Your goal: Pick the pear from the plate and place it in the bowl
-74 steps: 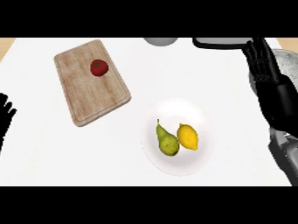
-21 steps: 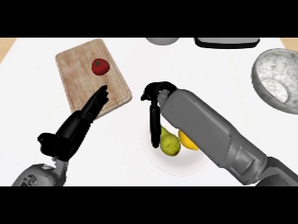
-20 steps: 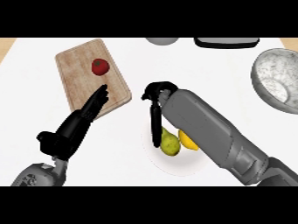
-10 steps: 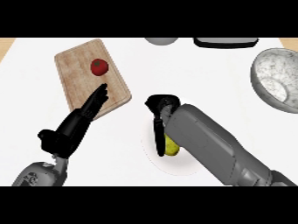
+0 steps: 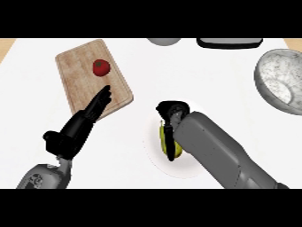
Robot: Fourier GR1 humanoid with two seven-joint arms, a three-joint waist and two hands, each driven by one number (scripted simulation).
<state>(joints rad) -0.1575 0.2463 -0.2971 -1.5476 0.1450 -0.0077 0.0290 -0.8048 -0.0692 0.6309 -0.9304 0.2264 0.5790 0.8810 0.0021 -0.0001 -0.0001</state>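
A yellow-green pear [image 5: 163, 138] lies on the white plate [image 5: 154, 161] near the counter's middle. My right hand [image 5: 172, 109] is down on the pear, its dark fingers curled over the pear's right side. The grey forearm covers the right part of the plate and the lemon that lay beside the pear. The speckled grey bowl [image 5: 290, 80] stands at the far right, well away from the hand. My left hand [image 5: 79, 128] is open, its straight fingers pointing up over the lower edge of the cutting board.
A wooden cutting board [image 5: 81, 73] with a red tomato [image 5: 101, 67] lies at the upper left. A grey round object [image 5: 164, 41] and a black item [image 5: 230, 42] sit at the counter's back edge.
My right hand has dropped lower onto the plate and its fingers have closed over the pear. The forearm now hides the lemon. The left hand has hardly moved.
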